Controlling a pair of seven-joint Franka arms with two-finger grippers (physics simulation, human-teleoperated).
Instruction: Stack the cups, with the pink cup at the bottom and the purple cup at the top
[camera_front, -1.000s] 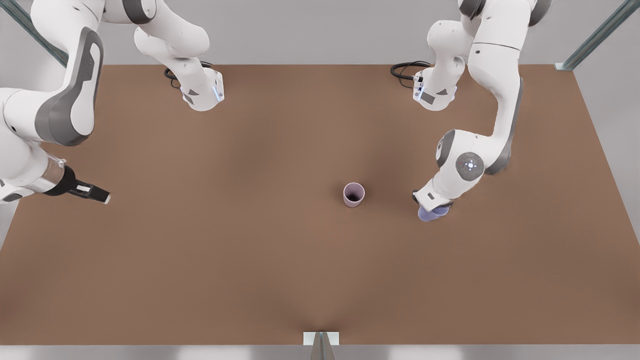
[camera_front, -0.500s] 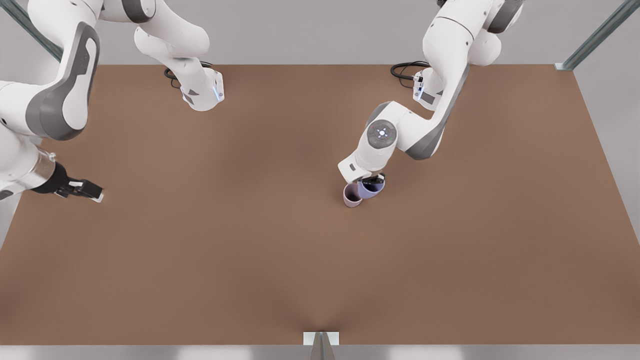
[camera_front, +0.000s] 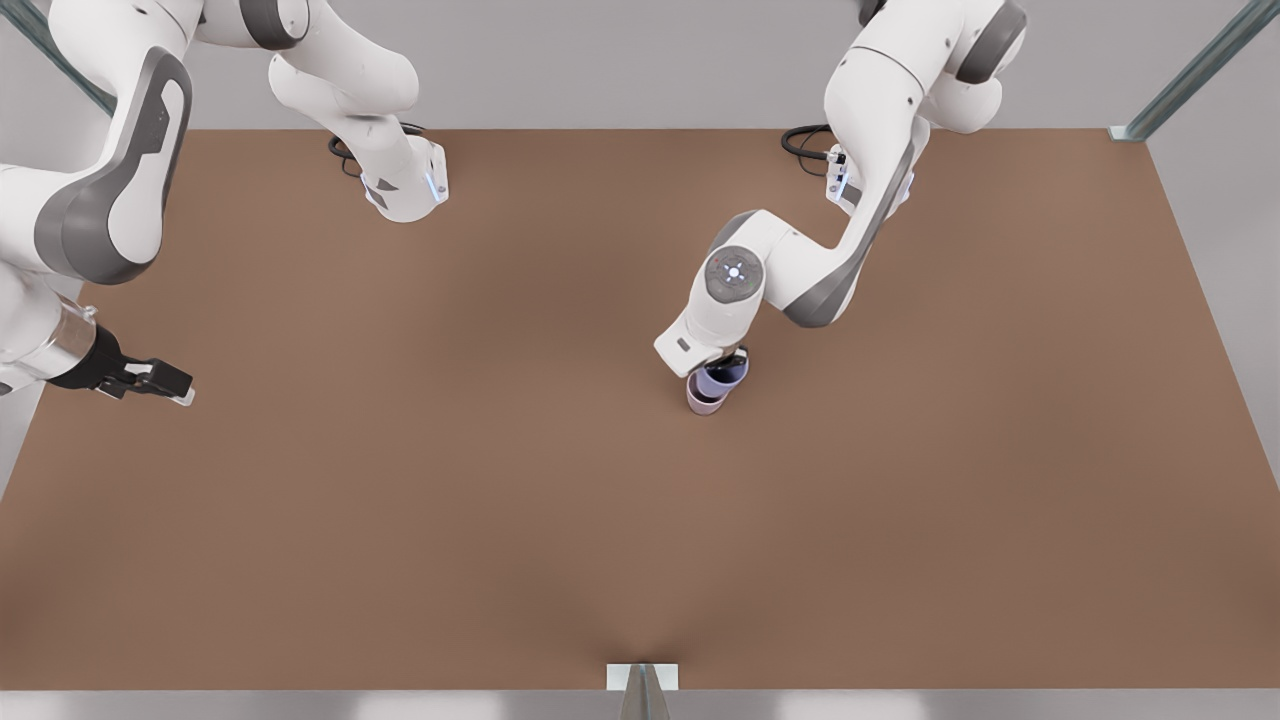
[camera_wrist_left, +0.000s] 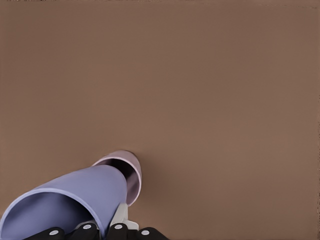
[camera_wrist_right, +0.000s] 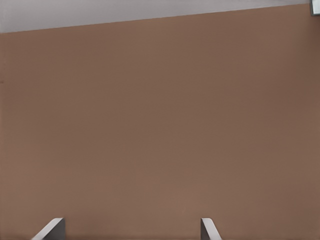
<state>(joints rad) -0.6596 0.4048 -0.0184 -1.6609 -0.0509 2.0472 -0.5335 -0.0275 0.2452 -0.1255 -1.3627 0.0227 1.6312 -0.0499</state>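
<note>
The left pincer (camera_front: 733, 362) grips the purple cup (camera_front: 722, 377) by its rim, holding it directly over the pink cup (camera_front: 703, 401), which stands upright on the counter (camera_front: 500, 500) just beneath. Well away, at the counter's edge on the front view's left, the right pincer (camera_front: 172, 386) waits, fingers (camera_wrist_right: 207, 229) spread apart.

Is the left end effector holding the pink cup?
No, the left wrist view shows the left end effector shut on the purple cup, with the pink cup standing free on the table beneath it.
</note>
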